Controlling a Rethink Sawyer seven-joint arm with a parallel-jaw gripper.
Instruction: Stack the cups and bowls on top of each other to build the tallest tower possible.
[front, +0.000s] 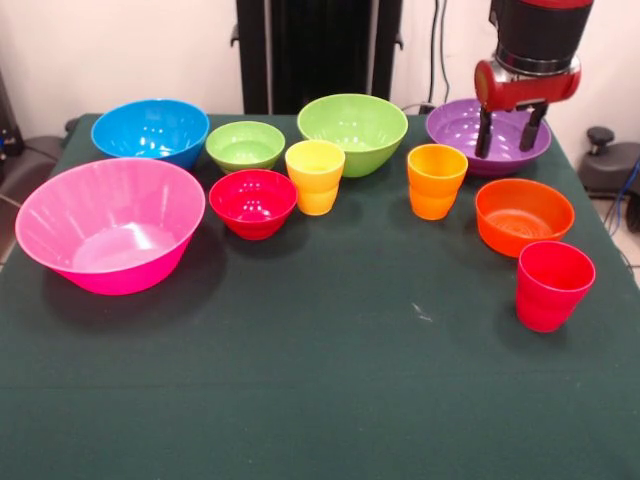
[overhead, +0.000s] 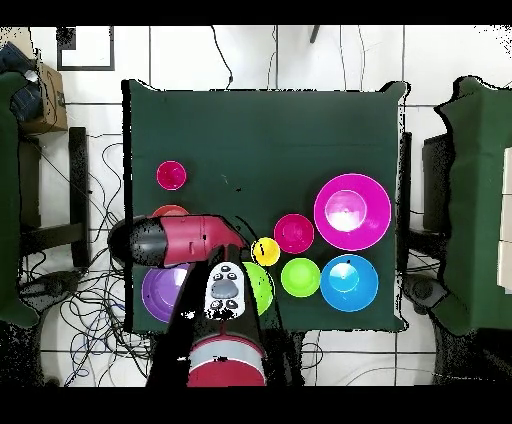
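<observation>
All cups and bowls stand apart on the green table; nothing is stacked. My gripper is open and empty, its fingers hanging in the air near the shallow purple bowl at the back right. In front of it stand the orange cup, the small orange bowl and the red cup. The yellow cup and small red bowl sit mid-table. Behind them are the lime green bowl, small green bowl and blue bowl. The big pink bowl is at the left.
In the overhead view my arm covers the orange cup, much of the orange bowl and part of the purple bowl. The red cup and pink bowl show. Bare cloth fills the front half.
</observation>
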